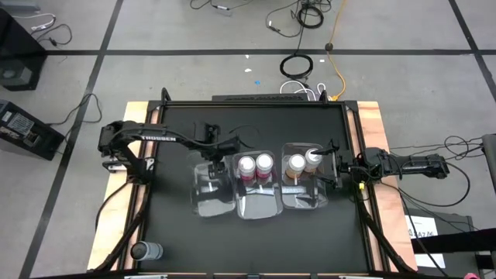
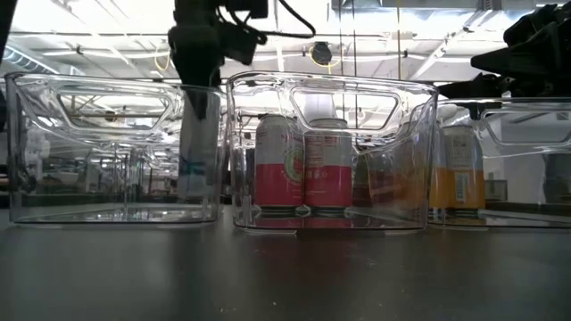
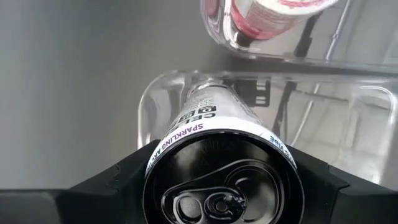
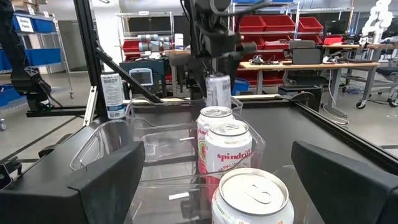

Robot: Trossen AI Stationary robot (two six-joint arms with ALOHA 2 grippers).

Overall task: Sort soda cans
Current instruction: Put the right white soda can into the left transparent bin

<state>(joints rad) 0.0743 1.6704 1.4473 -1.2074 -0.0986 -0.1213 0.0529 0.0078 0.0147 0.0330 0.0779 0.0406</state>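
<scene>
Left gripper (image 1: 211, 157), centre-left, clamps a silver can (image 3: 211, 118) upright over the left bin (image 1: 203, 198). Right gripper (image 1: 332, 164) spreads wide beside the right bin (image 1: 310, 200), apparently empty. Middle bin (image 1: 260, 203): two red-pink cans (image 1: 256, 167). Right bin: orange cans (image 1: 296, 167).

Surface (image 1: 170, 232) black, wood-coloured edges. Three bins (image 2: 116, 152) clear plastic. Middle bin: two cans (image 2: 308, 169) red-pink below, white band above, silver tops. Right bin: cans (image 2: 455, 174) orange-yellow, white label patch. Can in left tool (image 3: 224, 186) silver-grey, white band with dark lettering, dark-looking top. Tools and arms black. Floor grey, black lines.
</scene>
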